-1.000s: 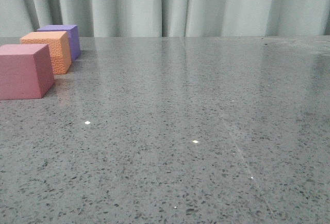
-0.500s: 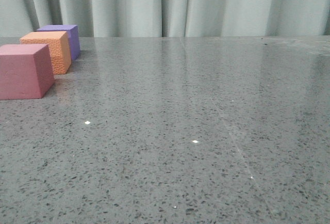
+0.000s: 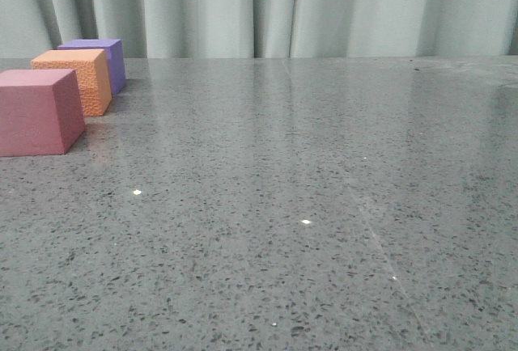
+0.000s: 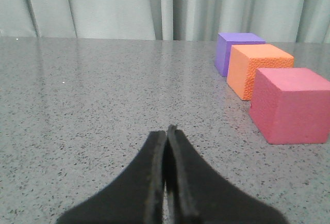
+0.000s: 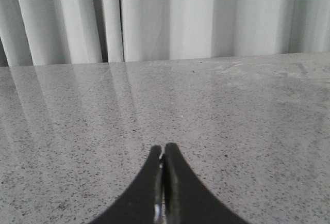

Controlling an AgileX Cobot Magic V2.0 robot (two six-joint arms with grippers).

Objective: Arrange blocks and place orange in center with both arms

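Three cubes stand in a row at the far left of the table in the front view: a pinkish-red cube point(image 3: 36, 112) nearest, the orange cube point(image 3: 77, 78) behind it, a purple cube point(image 3: 101, 60) farthest. The left wrist view shows the same row: pinkish-red point(image 4: 290, 105), orange point(image 4: 258, 69), purple point(image 4: 237, 51). My left gripper point(image 4: 167, 131) is shut and empty, low over the table, apart from the cubes. My right gripper point(image 5: 163, 149) is shut and empty over bare table. Neither arm shows in the front view.
The grey speckled tabletop point(image 3: 307, 189) stretches to the right of the cubes. A pale pleated curtain point(image 3: 267, 7) hangs behind the table's far edge.
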